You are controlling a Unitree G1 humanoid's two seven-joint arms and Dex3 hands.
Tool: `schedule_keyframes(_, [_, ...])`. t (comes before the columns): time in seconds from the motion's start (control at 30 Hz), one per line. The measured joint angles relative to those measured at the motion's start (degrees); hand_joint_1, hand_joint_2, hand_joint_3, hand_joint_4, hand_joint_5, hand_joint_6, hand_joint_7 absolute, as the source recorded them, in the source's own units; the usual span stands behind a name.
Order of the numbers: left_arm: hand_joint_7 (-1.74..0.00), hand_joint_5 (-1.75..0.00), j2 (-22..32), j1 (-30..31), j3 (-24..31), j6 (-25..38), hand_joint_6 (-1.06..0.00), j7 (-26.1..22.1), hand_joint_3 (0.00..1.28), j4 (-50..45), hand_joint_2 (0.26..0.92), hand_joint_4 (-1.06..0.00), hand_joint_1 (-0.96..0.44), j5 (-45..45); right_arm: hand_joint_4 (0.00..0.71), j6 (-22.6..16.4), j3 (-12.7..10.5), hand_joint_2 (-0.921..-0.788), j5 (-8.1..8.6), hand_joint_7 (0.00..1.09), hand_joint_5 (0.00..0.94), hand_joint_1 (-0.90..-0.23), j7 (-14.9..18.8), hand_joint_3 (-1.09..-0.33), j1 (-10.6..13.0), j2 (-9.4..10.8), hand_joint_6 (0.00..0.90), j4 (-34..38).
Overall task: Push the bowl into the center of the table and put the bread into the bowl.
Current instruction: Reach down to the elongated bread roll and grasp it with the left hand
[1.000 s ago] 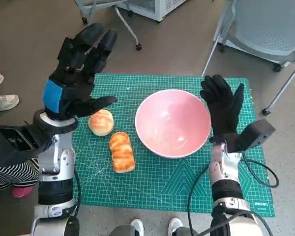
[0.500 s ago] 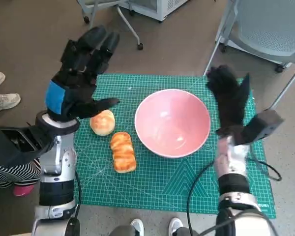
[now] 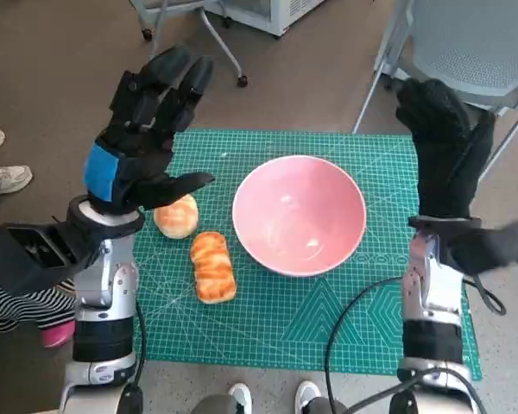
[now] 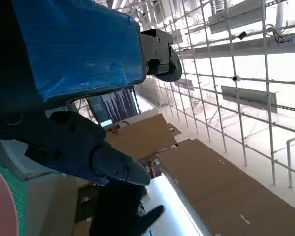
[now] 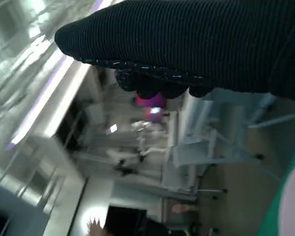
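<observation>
In the head view a pink bowl [image 3: 299, 213] stands empty near the middle of the green cutting mat [image 3: 328, 319]. Left of it lie a round bun [image 3: 176, 215] and a long twisted loaf [image 3: 213, 266]. My left hand [image 3: 142, 129] hovers raised above the bun with its fingers spread and holds nothing. My right hand [image 3: 445, 151] is lifted high to the right of the bowl, fingers extended, apart from the rim. A sliver of the bowl [image 4: 1, 206] shows in the left wrist view, and another sliver of the bowl [image 5: 292, 202] in the right wrist view.
Chair legs on casters [image 3: 224, 52] stand beyond the mat's far edge and a grey chair [image 3: 475, 52] at the far right. A person's shoes [image 3: 4, 172] show at the left and feet [image 3: 272, 398] at the near edge. A cable [image 3: 354, 319] loops by my right forearm.
My right hand has risen and moved right, away from the bowl's rim. The bowl sits slightly further left. My left hand has hardly moved.
</observation>
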Motion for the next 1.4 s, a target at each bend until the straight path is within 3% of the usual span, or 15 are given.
schedule_keyframes(0.33, [-0.55, -0.01, -1.67, -0.17, -1.72, -0.12, -0.01, -0.19, 0.05, 0.31, 0.921, -0.19, -0.30, 0.01, 0.165, 3.36, 3.26, -0.921, -0.51, 0.54, 0.028, -0.685, 1.23, -0.674, 3.24, -1.44, 0.068, -14.14])
schedule_keyframes(0.63, [-0.59, -0.02, -1.98, -0.17, -2.16, -0.45, 0.00, -1.22, 0.05, 0.17, 0.921, -0.20, -0.29, 0.00, 0.193, 4.42, 4.41, -0.921, -4.08, 0.55, 0.035, -0.681, 0.99, -0.673, 4.22, -2.66, 0.068, -18.10])
schedule_keyframes(0.77, [-0.59, -0.02, -1.17, -0.20, -2.15, -0.48, 0.00, -2.26, 0.04, 0.17, 0.918, -0.21, -0.27, 0.11, 0.197, 4.62, 4.37, -0.921, -4.51, 0.56, 0.035, -0.679, 0.92, -0.675, 4.32, -2.95, 0.067, -18.09])
schedule_keyframes(0.93, [-0.59, -0.02, 3.82, -0.88, -1.62, -0.92, 0.00, -5.29, 0.03, 0.39, 0.907, -0.22, -0.21, 1.66, 0.199, 5.57, 4.30, -0.921, -4.46, 0.56, 0.033, -0.680, 0.66, -0.675, 4.89, -3.06, 0.067, -18.36])
schedule_keyframes(1.13, [-0.62, -0.04, 15.15, -3.29, -0.77, -4.16, -0.04, -11.70, 0.02, 1.56, 0.882, -0.25, -0.17, 5.88, 0.201, 6.41, 4.10, -0.921, -4.37, 0.56, 0.030, -0.681, 0.17, -0.674, 6.03, -3.04, 0.066, -18.62])
schedule_keyframes(1.4, [-0.54, -0.02, 26.21, -5.26, -1.02, -7.26, -0.17, -22.67, 0.00, 2.56, 0.864, -0.30, -0.11, 6.24, 0.203, 7.06, 4.06, -0.921, -4.45, 0.56, 0.027, -0.683, -0.56, -0.674, 6.44, -2.97, 0.066, -19.14])
